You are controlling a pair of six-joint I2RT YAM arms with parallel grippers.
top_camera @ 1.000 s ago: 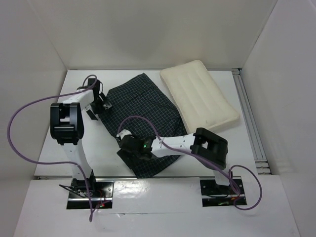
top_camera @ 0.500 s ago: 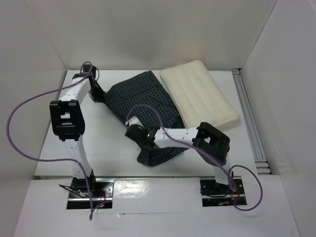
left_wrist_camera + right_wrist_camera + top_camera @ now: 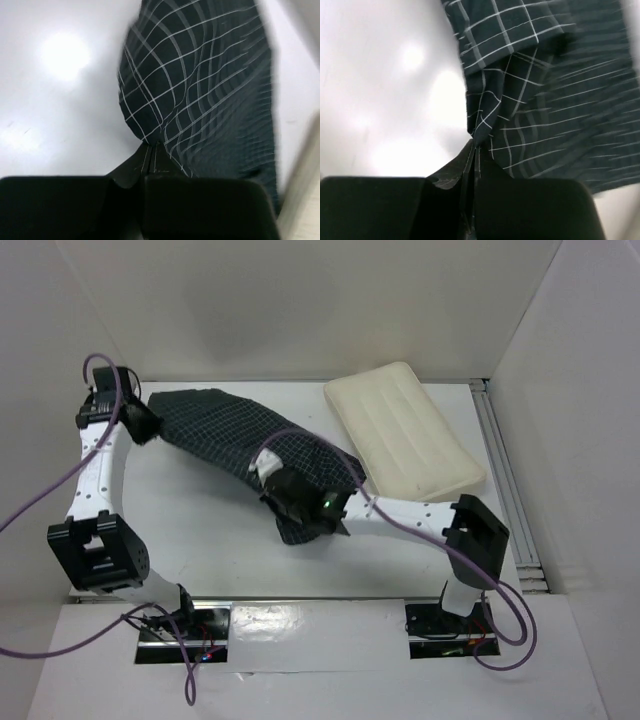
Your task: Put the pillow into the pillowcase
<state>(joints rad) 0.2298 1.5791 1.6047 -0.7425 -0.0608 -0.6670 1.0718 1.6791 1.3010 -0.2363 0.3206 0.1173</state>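
The dark checked pillowcase [image 3: 235, 435] hangs stretched above the table between both arms. My left gripper [image 3: 148, 418] is shut on its far left edge, and in the left wrist view the cloth [image 3: 200, 90] runs out of the pinched jaws of that gripper [image 3: 151, 146]. Near the table's middle my right gripper [image 3: 283, 483] is shut on the near edge of the pillowcase [image 3: 545, 90], with fabric bunched at that gripper's tips [image 3: 474, 142]. The cream pillow [image 3: 404, 430] lies flat at the back right, apart from both grippers.
White walls close in the table on the left, back and right. A metal rail [image 3: 505, 485] runs along the right edge. Purple cables [image 3: 40, 505] loop from both arms.
Both grippers have shut on the pillowcase and lifted it. The left arm has swung far to the back left, pulling the cloth out long; the right gripper has moved up and back.
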